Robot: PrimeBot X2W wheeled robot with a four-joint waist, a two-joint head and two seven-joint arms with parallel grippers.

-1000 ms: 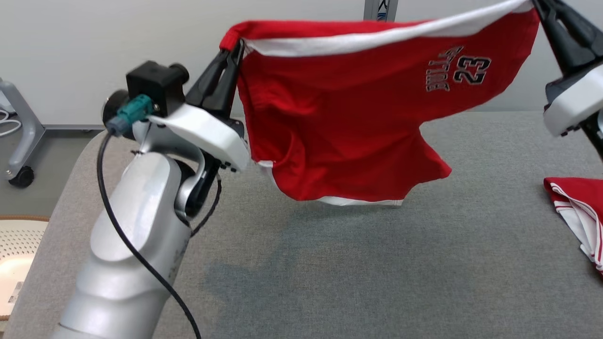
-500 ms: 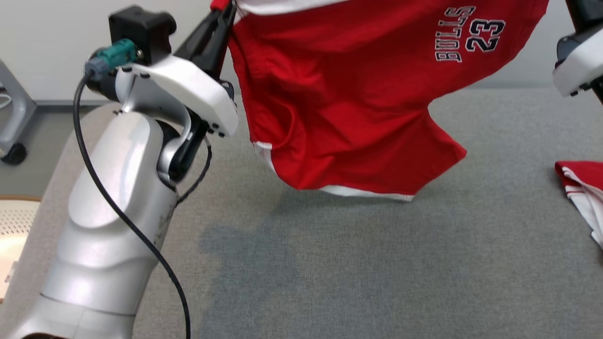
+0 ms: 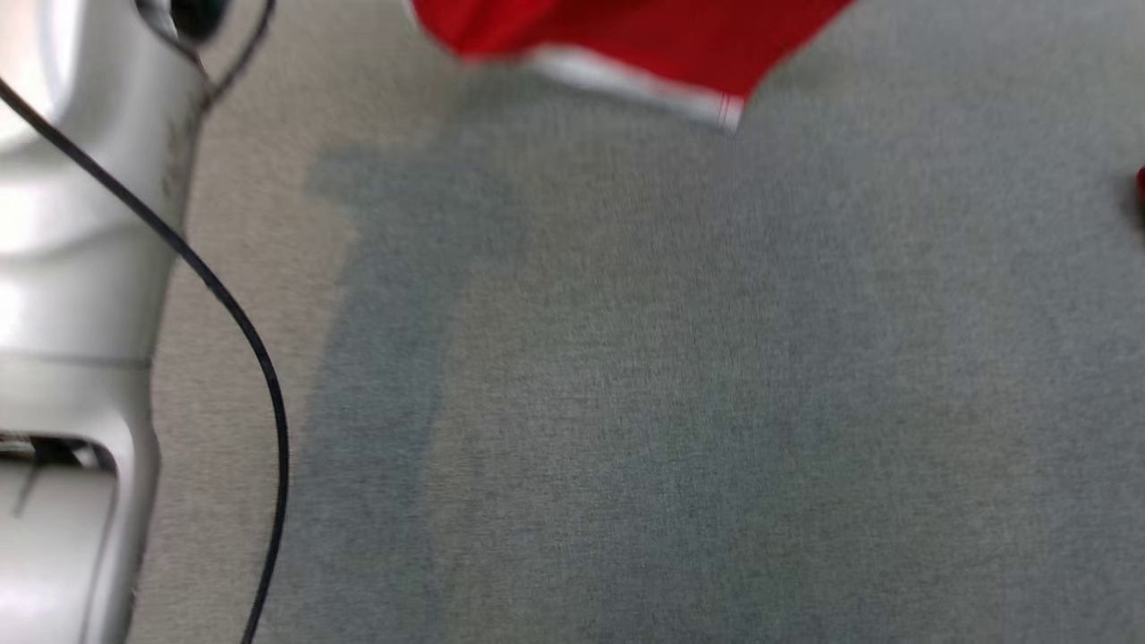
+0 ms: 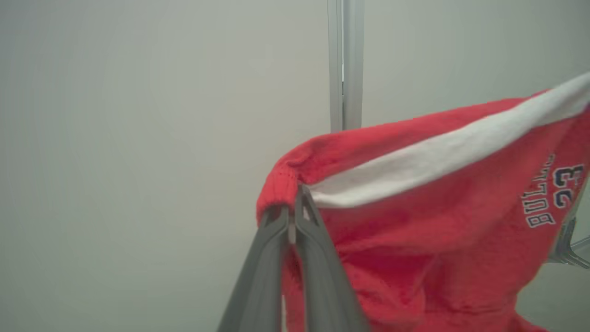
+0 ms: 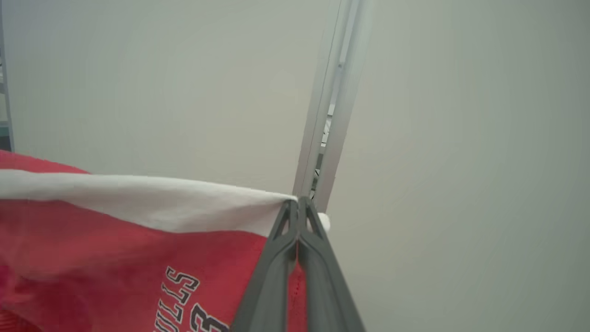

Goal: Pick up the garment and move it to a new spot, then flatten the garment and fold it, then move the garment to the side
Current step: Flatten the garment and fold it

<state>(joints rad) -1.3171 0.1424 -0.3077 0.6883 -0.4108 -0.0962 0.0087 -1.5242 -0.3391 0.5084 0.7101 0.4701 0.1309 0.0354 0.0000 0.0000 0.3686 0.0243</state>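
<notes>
While it hangs in the air, garment (image 4: 415, 207): red with a white band and the print "BULLS 23", stretched by its top edge between both grippers.
Left forearm (image 3: 80, 268): pale, over the tabletop's left edge in the head view, with one black cable (image 3: 224, 304) looping beside it.
Left gripper (image 4: 291, 216): fingers pinched together on the garment's red corner; in its own view the cloth drapes away to the right.
Hem (image 3: 644, 54): white-trimmed and blurred, at the far edge of the grey tabletop (image 3: 626, 402); whether it touches the tabletop cannot be told.
Right gripper (image 5: 299, 205): fingers clamped on the end of the white band; in its own view the cloth spreads to the left.
Red sliver (image 3: 1140, 188): at the tabletop's right edge, part of a second, folded garment.
Count: two garments, two grippers, two cables.
</notes>
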